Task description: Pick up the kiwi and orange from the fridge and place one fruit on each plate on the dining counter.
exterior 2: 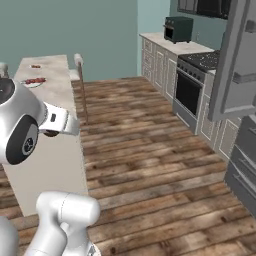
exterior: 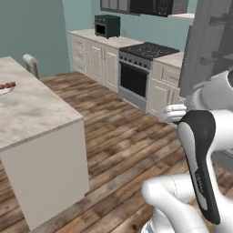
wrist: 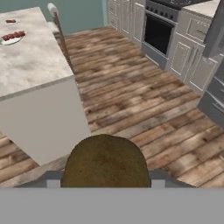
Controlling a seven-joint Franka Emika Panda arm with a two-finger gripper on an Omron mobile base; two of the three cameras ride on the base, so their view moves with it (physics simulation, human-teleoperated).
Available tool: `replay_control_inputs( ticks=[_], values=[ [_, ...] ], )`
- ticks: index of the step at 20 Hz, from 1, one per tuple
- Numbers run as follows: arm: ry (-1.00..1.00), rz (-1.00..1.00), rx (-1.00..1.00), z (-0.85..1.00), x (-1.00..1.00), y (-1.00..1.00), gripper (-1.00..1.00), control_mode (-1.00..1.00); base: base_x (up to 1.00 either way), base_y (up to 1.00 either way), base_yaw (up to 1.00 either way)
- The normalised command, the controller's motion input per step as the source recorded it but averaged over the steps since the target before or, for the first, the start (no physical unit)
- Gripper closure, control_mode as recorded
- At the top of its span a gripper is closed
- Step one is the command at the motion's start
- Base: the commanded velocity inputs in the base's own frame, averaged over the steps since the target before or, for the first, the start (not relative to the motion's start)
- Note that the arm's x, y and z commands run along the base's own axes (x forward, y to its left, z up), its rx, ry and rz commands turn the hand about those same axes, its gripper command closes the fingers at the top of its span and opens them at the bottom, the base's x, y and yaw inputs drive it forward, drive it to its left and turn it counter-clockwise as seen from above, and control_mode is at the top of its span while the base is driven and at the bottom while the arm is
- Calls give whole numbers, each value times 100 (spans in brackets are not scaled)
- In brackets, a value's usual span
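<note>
The kiwi, a fuzzy olive-brown oval, sits between the fingertips of my gripper, which is shut on it. In the right base view the gripper hangs beside the near end of the dining counter, above the floor. The beige marble counter lies to the left and ahead of the hand. A pale plate with reddish sticks on it rests toward its far end, and a second plate lies beyond. The grey fridge stands at right with its door open. The orange is out of view.
A wooden floor stretches between the counter and the white cabinets. A black oven stands in the cabinet row, with a dark green toaster oven on the worktop. A chair stands beside the counter.
</note>
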Motion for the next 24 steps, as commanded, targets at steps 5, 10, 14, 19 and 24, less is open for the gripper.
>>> replay_control_inputs(
  ticks=[5,10,14,19,24],
  values=[
    [0,0,0,0,0,0,100,100,-8,100,15],
    [0,0,0,0,0,0,100,100,7,100,1],
    [0,0,0,0,0,0,100,100,11,100,0],
    [0,0,0,0,0,0,100,100,17,100,0],
    [0,0,0,0,0,0,100,100,21,100,0]
  ],
)
